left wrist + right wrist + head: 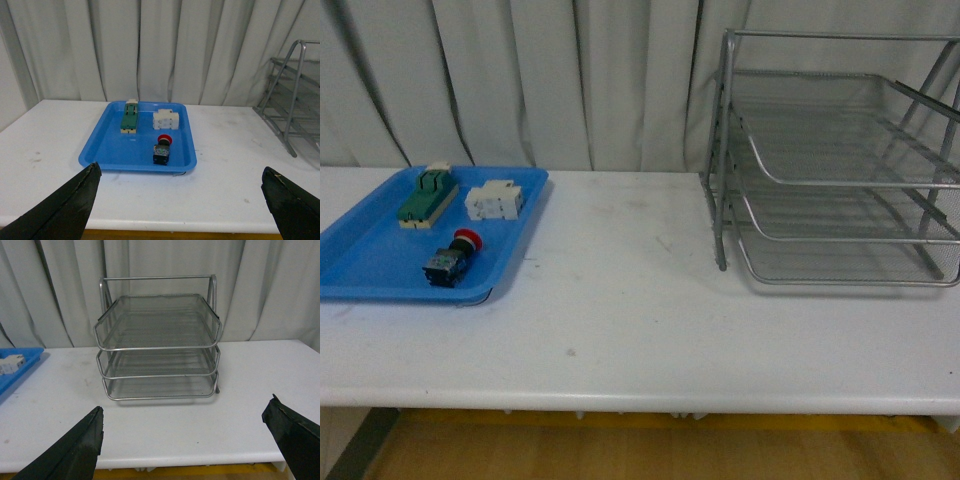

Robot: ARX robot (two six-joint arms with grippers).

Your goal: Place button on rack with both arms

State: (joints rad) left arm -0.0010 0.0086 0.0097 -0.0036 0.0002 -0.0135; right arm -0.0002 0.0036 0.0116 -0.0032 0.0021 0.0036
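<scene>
The button (451, 258), red cap on a dark body, lies on its side near the front of the blue tray (365, 262) at the table's left; the left wrist view shows the button (162, 148) too. The silver three-tier wire rack (840, 165) stands at the right, and its empty tiers (159, 342) face the right wrist camera. My left gripper (182, 200) is open, well back from the tray over the table's front edge. My right gripper (185, 440) is open in front of the rack with nothing between its fingers. Neither arm shows in the front view.
A green-and-beige terminal block (428, 197) and a white blocky component (495, 201) lie at the back of the blue tray. Grey curtains (570, 70) hang behind the white table (620, 300). Bare tabletop lies between tray and rack.
</scene>
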